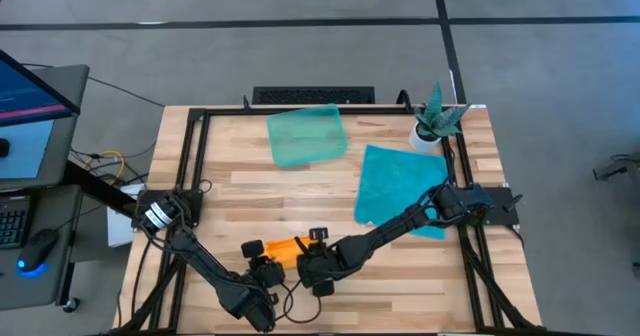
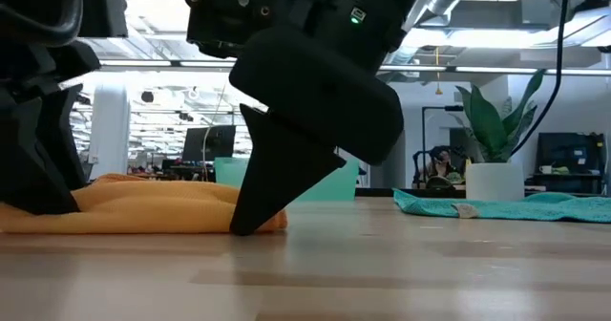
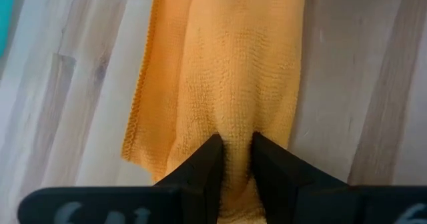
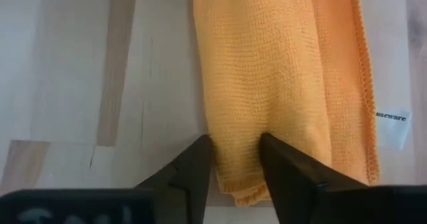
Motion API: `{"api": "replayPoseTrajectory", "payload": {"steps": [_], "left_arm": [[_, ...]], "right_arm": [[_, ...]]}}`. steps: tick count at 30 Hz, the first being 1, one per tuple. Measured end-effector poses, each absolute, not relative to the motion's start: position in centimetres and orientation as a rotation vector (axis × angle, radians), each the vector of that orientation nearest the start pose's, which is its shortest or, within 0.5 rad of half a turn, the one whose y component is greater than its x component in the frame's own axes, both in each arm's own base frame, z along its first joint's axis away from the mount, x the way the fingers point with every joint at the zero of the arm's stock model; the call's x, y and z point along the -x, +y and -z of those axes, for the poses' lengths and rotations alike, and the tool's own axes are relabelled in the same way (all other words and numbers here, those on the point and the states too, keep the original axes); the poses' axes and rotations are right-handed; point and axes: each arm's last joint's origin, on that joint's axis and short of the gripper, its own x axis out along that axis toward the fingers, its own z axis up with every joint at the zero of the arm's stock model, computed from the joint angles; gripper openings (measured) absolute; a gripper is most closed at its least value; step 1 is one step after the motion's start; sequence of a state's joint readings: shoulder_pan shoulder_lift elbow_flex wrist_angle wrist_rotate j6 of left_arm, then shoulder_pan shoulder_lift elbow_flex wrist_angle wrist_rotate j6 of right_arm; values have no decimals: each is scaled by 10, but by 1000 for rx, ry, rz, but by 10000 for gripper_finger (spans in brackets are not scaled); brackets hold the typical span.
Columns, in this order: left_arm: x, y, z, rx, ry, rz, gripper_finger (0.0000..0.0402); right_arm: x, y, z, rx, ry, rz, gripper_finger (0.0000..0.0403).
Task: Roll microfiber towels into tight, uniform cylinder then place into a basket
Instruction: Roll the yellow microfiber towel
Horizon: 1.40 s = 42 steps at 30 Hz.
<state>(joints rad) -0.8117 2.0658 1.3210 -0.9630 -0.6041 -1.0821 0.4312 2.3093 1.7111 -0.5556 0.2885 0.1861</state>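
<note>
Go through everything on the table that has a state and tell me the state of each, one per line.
orange towel: bunched into a loose roll, gripped at both ends
teal towel: lying flat, unrolled
basket: nothing in it
left gripper: shut on one end of the orange towel
right gripper: jaws around the other end of the orange towel

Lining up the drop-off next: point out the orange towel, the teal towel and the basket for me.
orange towel (image 4: 267, 84): right wrist view, middle of the rolled cloth.
teal towel (image 1: 395, 181): high view, centre of the flat cloth.
basket (image 1: 306, 135): high view, its pale-green floor.
</note>
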Motion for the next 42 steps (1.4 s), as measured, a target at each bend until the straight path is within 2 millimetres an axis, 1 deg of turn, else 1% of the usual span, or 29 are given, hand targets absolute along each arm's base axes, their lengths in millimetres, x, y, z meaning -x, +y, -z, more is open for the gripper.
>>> {"api": "replayPoseTrajectory", "payload": {"steps": [4,7,13,17,20,25,27,30,35,42], "left_arm": [[-253,-254,-134,-211,1127,-484,72],[-249,-257,-141,-240,1140,-499,72],[-241,-264,-162,-295,1159,-527,72],[-239,-273,-177,-312,1138,-503,72],[-239,-280,-180,-337,1086,-463,72],[-242,-288,-178,-332,1005,-409,72],[-244,-290,-172,-305,995,-381,72],[-245,-291,-161,-330,989,-327,72],[-242,-287,-148,-386,992,-300,72],[-239,-271,-132,-444,1022,-341,72]], "right_arm": [[-434,187,-123,205,1085,-5,108],[-434,186,-123,190,1088,8,79],[-434,186,-123,155,1088,31,32],[-434,186,-122,144,1088,38,15],[-434,187,-122,139,1084,35,15],[-437,188,-122,110,1070,5,26],[-437,188,-122,110,1070,5,24],[-437,188,-122,109,1071,4,18],[-437,188,-122,104,1073,-4,22],[-436,188,-122,98,1073,-3,22]]}}
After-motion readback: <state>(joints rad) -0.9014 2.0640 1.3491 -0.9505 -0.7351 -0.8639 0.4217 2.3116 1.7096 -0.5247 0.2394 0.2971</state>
